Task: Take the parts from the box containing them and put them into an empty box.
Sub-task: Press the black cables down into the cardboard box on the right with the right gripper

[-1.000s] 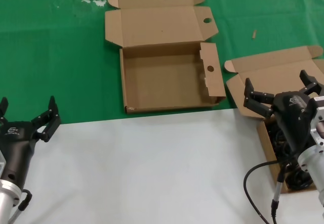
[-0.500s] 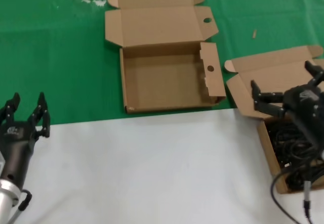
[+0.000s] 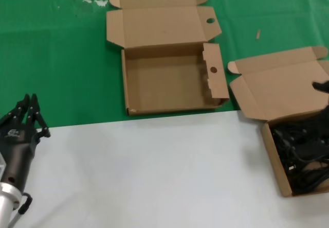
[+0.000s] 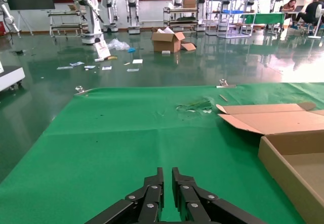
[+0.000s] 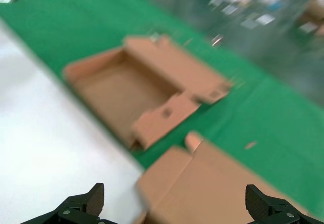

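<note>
The left hand (image 3: pixel 32 116) hovers at the worktop's (image 3: pixel 154 171) near left edge, fingers pressed together, holding nothing. The right hand (image 5: pixel 177 209) is spread wide, empty. The cords (image 3: pixel 303 153) lie in the plain box (image 3: pixel 272 91); the holed box (image 3: pixel 169 79) sits apart.

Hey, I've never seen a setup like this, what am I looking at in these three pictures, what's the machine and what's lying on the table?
This is a two-armed robot. One picture looks down from its head; the other two come from cameras on its wrists. On the table an empty box with round holes in its flaps lies open on the green cloth. To the robot's right, a plain-lidded box holds black power cords. The left gripper is shut and holds nothing, at the near left. The right gripper is open and empty, barely visible at the head view's right edge.
</note>
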Controlling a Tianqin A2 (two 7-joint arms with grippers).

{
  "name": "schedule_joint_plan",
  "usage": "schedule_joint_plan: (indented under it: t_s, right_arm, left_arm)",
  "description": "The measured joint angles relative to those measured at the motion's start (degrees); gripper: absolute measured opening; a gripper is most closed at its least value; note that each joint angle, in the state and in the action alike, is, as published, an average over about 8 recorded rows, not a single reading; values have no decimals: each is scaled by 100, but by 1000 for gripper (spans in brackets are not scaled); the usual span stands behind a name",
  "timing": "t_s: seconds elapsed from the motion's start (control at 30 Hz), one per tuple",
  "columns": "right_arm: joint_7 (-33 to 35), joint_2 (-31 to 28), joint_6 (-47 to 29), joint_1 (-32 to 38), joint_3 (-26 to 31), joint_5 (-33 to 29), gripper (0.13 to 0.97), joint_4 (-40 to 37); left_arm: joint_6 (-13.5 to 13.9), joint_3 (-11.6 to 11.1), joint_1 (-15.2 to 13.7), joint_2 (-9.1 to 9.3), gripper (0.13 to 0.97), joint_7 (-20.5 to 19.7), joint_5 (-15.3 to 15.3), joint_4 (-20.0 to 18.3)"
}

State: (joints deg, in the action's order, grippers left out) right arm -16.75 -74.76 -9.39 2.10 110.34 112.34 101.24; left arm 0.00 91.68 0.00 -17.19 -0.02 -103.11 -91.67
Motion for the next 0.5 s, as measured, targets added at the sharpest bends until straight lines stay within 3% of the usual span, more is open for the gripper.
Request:
schedule_joint_plan:
  t_s: [0.23,0.5]
  right_arm:
    - [-599,-714,-1353,231,-77,-811,966,-147]
    - [-540,-494,-2872,891,-185,-1668,966,-502]
  left_arm:
    - [0,0,0,0,175,0,0,0]
    - [0,0,0,0,144,0,0,0]
